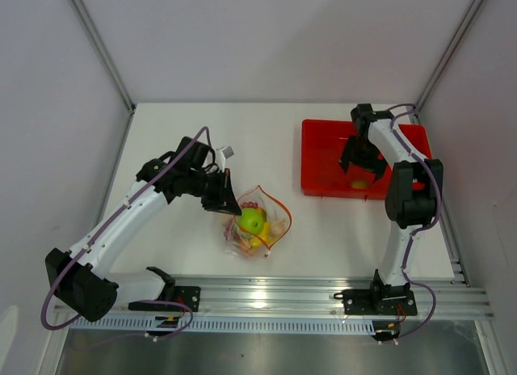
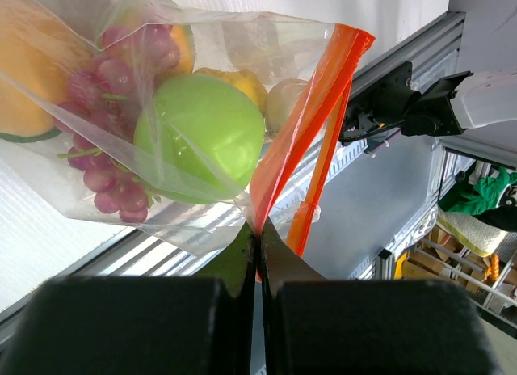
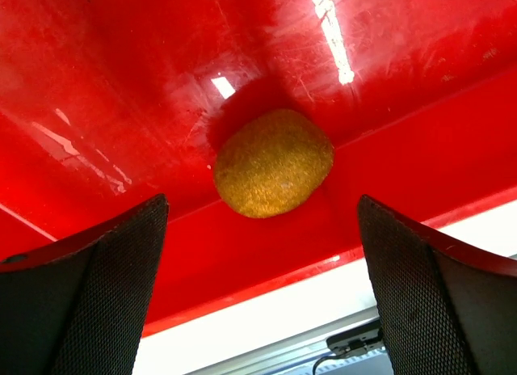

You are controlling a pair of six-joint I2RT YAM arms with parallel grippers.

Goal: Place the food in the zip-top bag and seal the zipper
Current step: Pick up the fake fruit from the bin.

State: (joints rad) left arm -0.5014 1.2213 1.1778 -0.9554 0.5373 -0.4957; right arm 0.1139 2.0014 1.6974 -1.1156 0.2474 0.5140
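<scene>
my right gripper point(image 3: 262, 205) hangs wide open over the red tray point(image 3: 121, 84), with the brown kiwi point(image 3: 273, 163) centred between its fingers, long axis across the gap, while my left gripper point(image 2: 258, 247), well apart, pinches the zip-top bag point(image 1: 260, 223) at its zipper point(image 2: 311, 120).

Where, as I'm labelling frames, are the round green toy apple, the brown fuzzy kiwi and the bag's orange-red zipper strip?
round green toy apple point(image 2: 198, 136), left wrist view, middle of its skin.
brown fuzzy kiwi point(image 3: 273, 163), right wrist view, its centre.
orange-red zipper strip point(image 2: 305, 120), left wrist view, mid-length.
</scene>
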